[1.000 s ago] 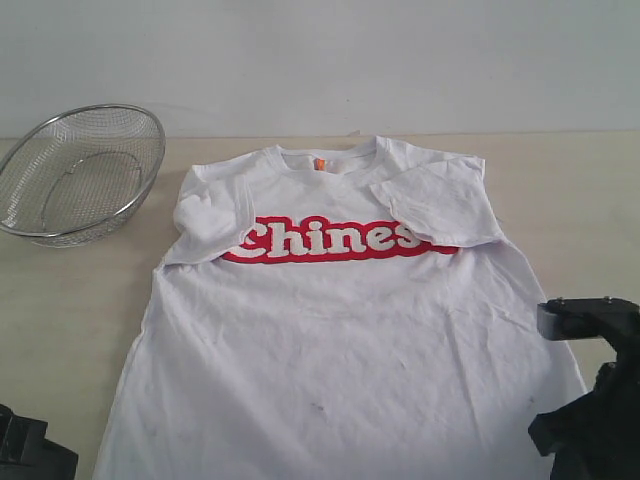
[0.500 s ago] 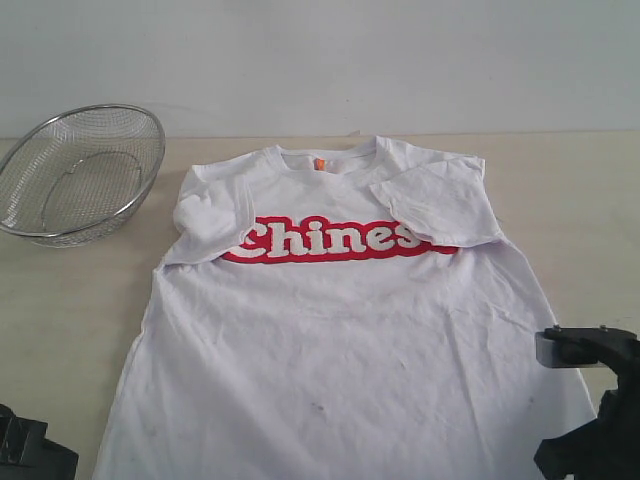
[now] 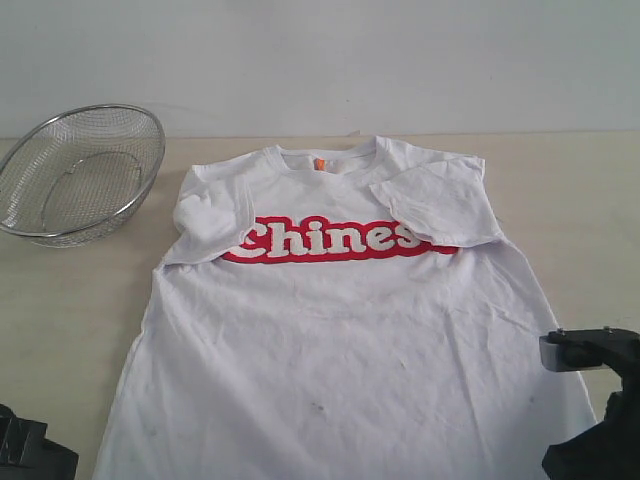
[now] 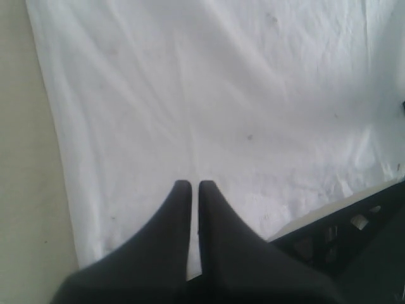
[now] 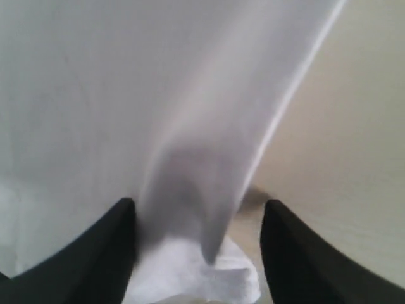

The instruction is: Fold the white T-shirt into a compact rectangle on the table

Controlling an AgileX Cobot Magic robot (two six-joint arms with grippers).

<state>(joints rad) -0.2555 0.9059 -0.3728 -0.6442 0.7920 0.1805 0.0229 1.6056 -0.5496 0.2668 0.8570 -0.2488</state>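
The white T-shirt (image 3: 340,330) lies flat and face up on the table (image 3: 70,300), both sleeves folded in over the red "Chines" lettering. My left gripper (image 3: 30,450) sits at the near left corner, shut, its tips (image 4: 195,185) over the shirt (image 4: 221,95) near its hem with nothing held. My right gripper (image 3: 610,430) is at the shirt's near right corner. In the right wrist view it (image 5: 199,206) stands open, with a raised fold of the shirt (image 5: 190,190) bunched loosely between the fingers (image 5: 126,215).
A silver wire-mesh bowl (image 3: 80,175) stands at the far left of the table. Bare tabletop runs along the shirt's left side (image 4: 25,190) and right side (image 5: 354,126). A black structure (image 4: 354,234) shows past the shirt's hem in the left wrist view.
My right gripper has dropped lower in the exterior view, toward the shirt's near right corner. The left gripper and the shirt's layout have not moved.
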